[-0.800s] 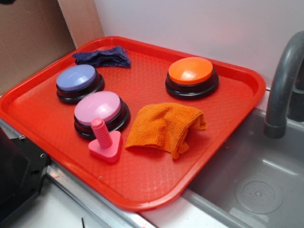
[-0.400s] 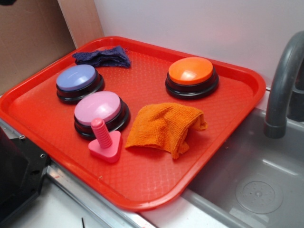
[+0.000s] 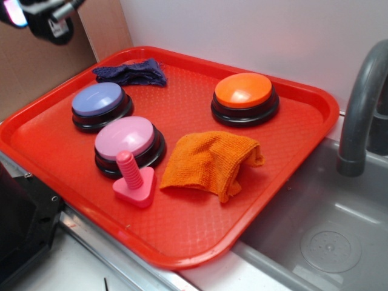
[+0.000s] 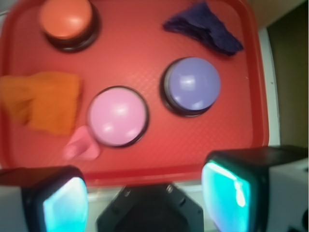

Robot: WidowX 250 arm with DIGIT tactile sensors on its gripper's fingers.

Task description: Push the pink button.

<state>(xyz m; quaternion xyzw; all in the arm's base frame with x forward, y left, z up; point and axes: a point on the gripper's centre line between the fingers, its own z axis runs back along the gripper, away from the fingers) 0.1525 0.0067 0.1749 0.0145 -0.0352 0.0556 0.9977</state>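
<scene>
The pink button has a pale pink dome on a black base and sits at the front left of the red tray. From the wrist it shows left of centre, pink button. My gripper hangs high over the tray's far left corner, well apart from the button. In the wrist view the gripper stands open, its two fingers wide apart with nothing between them.
A lavender button sits behind the pink one and an orange button at the back right. A pink bolt stands just in front of the pink button. An orange cloth, a purple cloth, a grey faucet and a sink are nearby.
My gripper has come into the exterior view at the top left corner. Nothing on the tray has moved.
</scene>
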